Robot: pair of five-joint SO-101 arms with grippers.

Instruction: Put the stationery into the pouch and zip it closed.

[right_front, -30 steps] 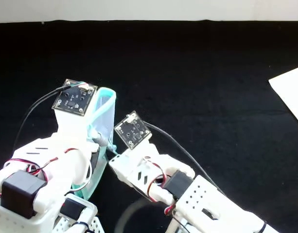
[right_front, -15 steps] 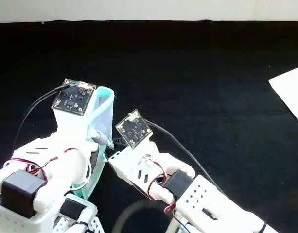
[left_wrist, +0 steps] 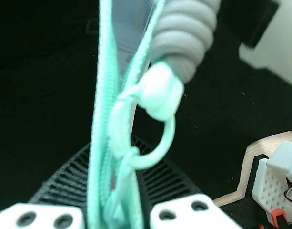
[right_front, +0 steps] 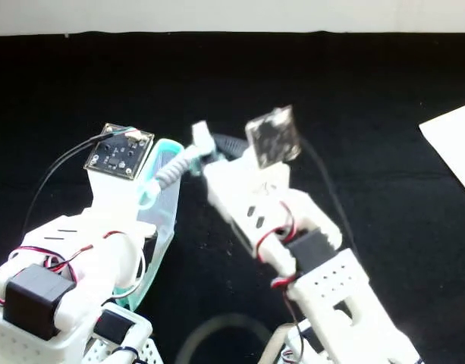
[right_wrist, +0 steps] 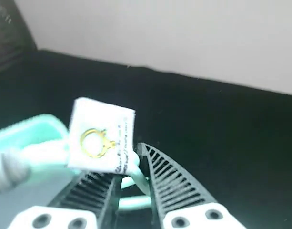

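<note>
Black cloth below; left gripper (left_wrist: 116,191) clamps the pouch (right_front: 162,206) rim, right gripper (right_wrist: 130,160) pinches the zip pull (right_wrist: 132,200) farther up-frame

Quick count from my feed: two arms, left arm (right_front: 73,258) and right arm (right_front: 293,235). One pouch (right_front: 165,199), one zip pull (left_wrist: 157,145) on it, one white tag (right_wrist: 103,136), one grey ribbed bit (right_front: 174,170) touching the pouch, one paper sheet (right_front: 452,144) well right of it.
</note>
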